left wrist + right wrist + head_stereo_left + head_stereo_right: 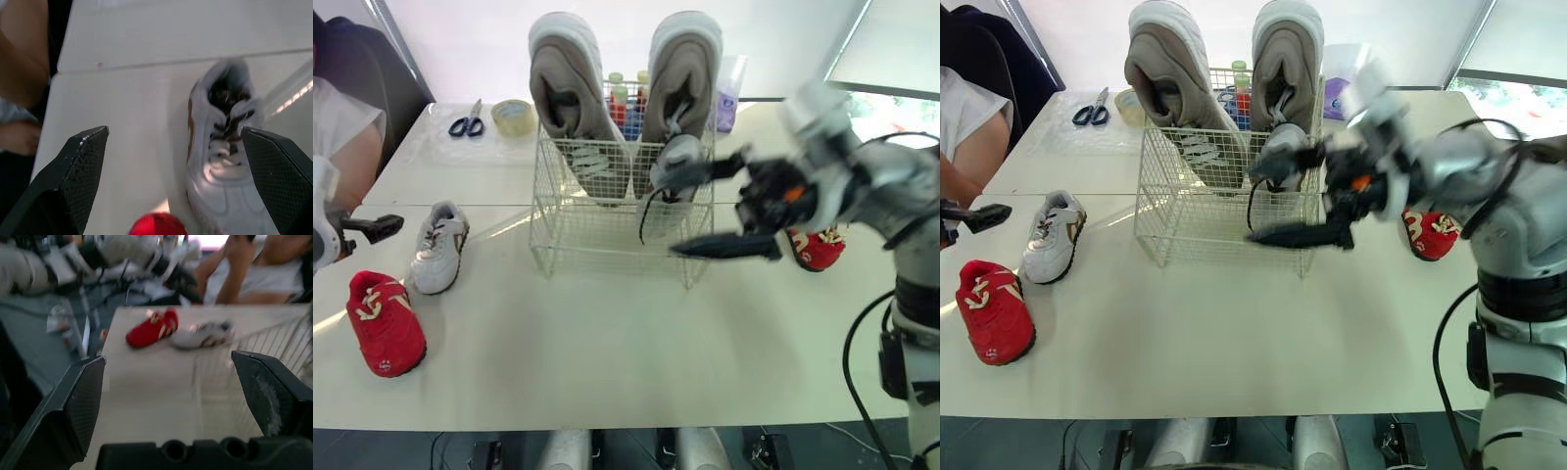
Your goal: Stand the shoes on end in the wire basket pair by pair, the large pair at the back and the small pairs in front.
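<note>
The wire basket (pixel 607 230) stands mid-table with two large grey shoes (pixel 566 88) on end at its back. A small white shoe (pixel 677 159) stands in the basket's front right corner, a black lace hanging from it. My right gripper (pixel 700 211) is open just outside that corner, one finger beside the small shoe and nothing between its fingers. To its right a red shoe (pixel 816 248) lies on the table. At the table's left lie a white shoe with brown trim (pixel 438 247) and another red shoe (pixel 386 323). My left gripper (pixel 173 133) hangs open just left of that white shoe (pixel 222 161).
Scissors (pixel 466 124) and a tape roll (pixel 513 117) lie at the back left. Bottles (pixel 625 98) and a purple container (pixel 726 98) stand behind the basket. A person (pixel 337 122) sits at the table's left end.
</note>
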Tool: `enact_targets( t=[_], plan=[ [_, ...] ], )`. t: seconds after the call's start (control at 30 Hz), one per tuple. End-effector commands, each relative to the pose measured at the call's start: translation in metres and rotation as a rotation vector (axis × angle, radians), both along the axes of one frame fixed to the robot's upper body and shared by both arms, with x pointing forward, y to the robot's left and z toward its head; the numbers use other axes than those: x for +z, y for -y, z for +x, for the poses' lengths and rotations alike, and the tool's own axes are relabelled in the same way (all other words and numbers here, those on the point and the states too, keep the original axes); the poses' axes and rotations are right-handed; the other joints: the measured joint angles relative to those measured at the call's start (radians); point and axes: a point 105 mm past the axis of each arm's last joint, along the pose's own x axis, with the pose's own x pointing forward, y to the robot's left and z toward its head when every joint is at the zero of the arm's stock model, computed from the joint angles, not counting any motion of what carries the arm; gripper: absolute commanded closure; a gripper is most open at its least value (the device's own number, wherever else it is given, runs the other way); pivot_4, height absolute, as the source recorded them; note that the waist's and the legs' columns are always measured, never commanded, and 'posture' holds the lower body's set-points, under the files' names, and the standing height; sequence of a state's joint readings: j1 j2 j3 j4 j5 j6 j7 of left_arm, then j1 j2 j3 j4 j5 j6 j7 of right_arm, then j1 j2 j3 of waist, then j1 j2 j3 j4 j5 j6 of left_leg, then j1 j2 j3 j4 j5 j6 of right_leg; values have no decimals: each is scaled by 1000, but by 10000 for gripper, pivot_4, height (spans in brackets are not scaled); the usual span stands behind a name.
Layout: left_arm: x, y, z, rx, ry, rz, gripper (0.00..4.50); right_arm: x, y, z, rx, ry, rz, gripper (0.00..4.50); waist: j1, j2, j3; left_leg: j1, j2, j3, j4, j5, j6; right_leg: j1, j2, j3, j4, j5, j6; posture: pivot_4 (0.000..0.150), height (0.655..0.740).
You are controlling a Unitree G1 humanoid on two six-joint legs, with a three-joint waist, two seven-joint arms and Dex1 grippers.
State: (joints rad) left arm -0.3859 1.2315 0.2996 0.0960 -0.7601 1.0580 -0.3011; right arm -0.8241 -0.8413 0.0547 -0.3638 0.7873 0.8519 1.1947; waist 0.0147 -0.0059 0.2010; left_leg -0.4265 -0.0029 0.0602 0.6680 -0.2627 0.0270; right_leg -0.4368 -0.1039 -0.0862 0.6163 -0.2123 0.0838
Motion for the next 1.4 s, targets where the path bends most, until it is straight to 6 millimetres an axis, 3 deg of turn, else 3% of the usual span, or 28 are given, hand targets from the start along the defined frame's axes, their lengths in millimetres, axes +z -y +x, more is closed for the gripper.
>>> enact_targets(
  t=[0.03, 0.13, 0.43, 0.53, 0.77, 0.9, 0.97, 1.1, 1.17, 1.2, 1.33, 1.4],
  plan=[
    [4, -6, 10, 20, -16, 40, 741, -2, -3, -9, 55, 50, -25, 0, 1, 0, 0, 0, 0, 0, 0, 0, 0, 0, 0, 0, 0, 0, 0, 1500, 7400],
    [-2, -6, 20, 28, -40, 34, 741, -7, -5, -13, 75, 33, -33, 0, -2, -1, 0, 0, 0, 1, 0, 1, -1, 0, 0, 0, 0, 0, 0, 1500, 7400],
    [-42, -5, 49, 43, -139, 2, 741, -18, -2, -16, 32, 38, -71, 0, -2, -4, -1, 0, 1, 1, 0, 2, -2, 0, 1, 0, 3, 0, 0, 1500, 7400],
    [-46, -6, 55, 41, -151, 13, 8731, -18, 0, -15, 2, 47, -72, 0, -1, -5, -2, 0, 1, 1, 0, 2, -2, 0, 1, 0, 3, 0, 0, 1500, 7400],
    [-47, -2, 58, 38, -159, -29, 44111, -19, 3, -13, -37, 48, -68, 0, -3, -6, -2, 1, 1, 1, 1, 2, -1, 0, 1, 0, 4, 0, 0, 1500, 7400],
    [-40, -4, 58, 62, -137, -66, 44620, -19, 3, -11, -53, 52, -69, 0, -3, -6, -2, 1, 1, 1, 2, 2, -2, 0, 1, 0, 6, 0, 0, 1500, 7400],
    [-18, -5, 62, 85, -43, -115, 44620, -20, 4, -7, -64, 59, -72, 0, -3, -7, -2, 1, 1, 1, 3, 2, -1, 0, 1, 0, 7, 0, 0, 1500, 7400],
    [46, -13, 61, 154, 238, -185, 44620, -20, 8, 0, -93, 71, -77, 0, -3, -13, -1, -1, 2, -2, 9, 1, 0, 0, 1, -1, 10, 0, 1, 1500, 7400],
    [86, -10, 55, 145, 469, -107, 44620, -18, 9, 3, -107, 74, -70, 0, -4, -13, -1, -2, 2, -2, 11, 0, 1, 0, 1, -1, 11, 0, 1, 1500, 7400],
    [103, -6, 47, 144, 573, -63, 44620, -17, 10, 4, -114, 73, -64, 0, -4, -13, -1, -2, 2, -1, 12, 0, 1, 1, -1, 0, 10, 0, 1, 1500, 7400],
    [135, 21, 22, 96, 788, -12, 44620, -13, 11, 4, -114, 56, -53, 0, 0, -13, -1, -1, -1, -1, 13, 1, -2, 2, -8, -1, 11, 0, 1, 1500, 7400],
    [153, 46, 4, -22, 955, -74, 44620, -4, 14, 6, -124, 44, -26, 0, -1, -14, -1, -1, -1, -1, 13, 1, -3, 2, -9, -1, 10, 0, 1, 1500, 7400]
  ],
)
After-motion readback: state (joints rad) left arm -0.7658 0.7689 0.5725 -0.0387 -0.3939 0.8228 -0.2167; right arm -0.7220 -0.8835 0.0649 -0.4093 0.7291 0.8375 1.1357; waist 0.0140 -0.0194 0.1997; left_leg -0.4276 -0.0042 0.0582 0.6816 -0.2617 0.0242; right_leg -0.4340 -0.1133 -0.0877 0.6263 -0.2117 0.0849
